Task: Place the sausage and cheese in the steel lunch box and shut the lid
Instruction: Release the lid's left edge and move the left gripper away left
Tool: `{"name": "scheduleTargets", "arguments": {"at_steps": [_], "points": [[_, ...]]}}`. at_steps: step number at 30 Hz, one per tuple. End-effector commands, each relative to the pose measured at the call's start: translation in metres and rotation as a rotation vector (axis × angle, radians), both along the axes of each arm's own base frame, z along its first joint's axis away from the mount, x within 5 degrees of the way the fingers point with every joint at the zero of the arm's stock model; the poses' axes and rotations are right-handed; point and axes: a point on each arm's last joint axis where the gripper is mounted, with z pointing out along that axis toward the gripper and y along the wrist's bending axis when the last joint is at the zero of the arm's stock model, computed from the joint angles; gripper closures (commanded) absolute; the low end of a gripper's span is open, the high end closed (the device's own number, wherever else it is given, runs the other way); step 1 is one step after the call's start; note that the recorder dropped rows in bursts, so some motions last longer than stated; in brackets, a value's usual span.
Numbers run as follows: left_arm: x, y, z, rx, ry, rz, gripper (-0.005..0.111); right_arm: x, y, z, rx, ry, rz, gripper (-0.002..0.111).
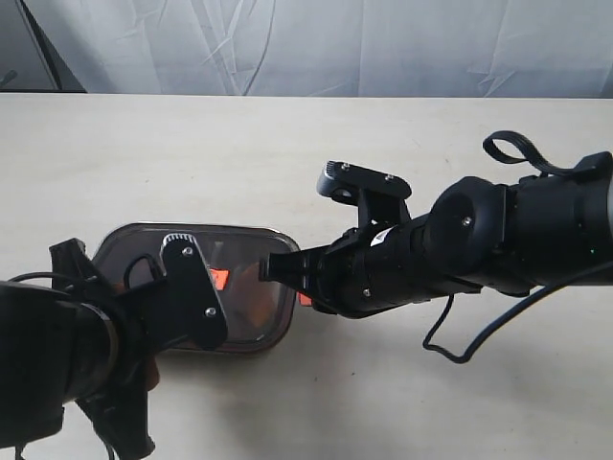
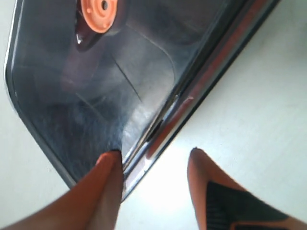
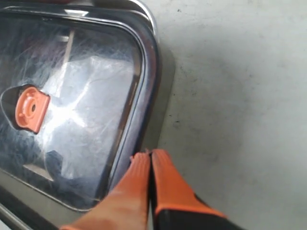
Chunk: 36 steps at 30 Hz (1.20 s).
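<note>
The dark tinted lid [image 1: 244,273] lies flat on the steel lunch box [image 3: 152,43], with its orange valve [image 1: 219,280] near the middle. In the left wrist view the valve [image 2: 98,12] and the lid [image 2: 96,96] show close up. My left gripper [image 2: 153,155] is open astride the box's rim [image 2: 211,76], one finger [image 2: 103,177] over the lid and the other over the table. My right gripper [image 3: 149,155] is shut on nothing, its tips at the lid's right edge [image 1: 304,298]. The sausage and the cheese are hidden under the lid.
The box stands on a pale table [image 1: 192,153], with a white cloth backdrop [image 1: 335,48] behind its far edge. The right arm's black cable [image 1: 460,345] loops over the table to the right of the box.
</note>
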Motion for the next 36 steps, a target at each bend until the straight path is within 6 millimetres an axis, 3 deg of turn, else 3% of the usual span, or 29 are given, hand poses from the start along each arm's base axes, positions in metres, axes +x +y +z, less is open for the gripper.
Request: {"name": "scheduleTargets", "arguments": {"at_steps": [1, 20, 30, 36], "points": [[-0.003, 0.003, 0.007, -0.025, 0.0, 0.026, 0.064, 0.001, 0.001, 0.003, 0.0, -0.018, 0.016, 0.108], [-0.016, 0.012, 0.01, -0.011, 0.098, 0.128, 0.064, -0.003, 0.0, 0.001, -0.04, -0.014, 0.089, 0.108], [-0.023, 0.024, 0.034, -0.109, 0.037, 0.132, 0.064, -0.003, 0.0, 0.001, -0.051, -0.022, 0.104, 0.108], [-0.03, 0.04, 0.046, -0.073, 0.025, 0.181, 0.066, -0.01, -0.002, -0.002, -0.089, 0.023, 0.181, 0.108]]}}
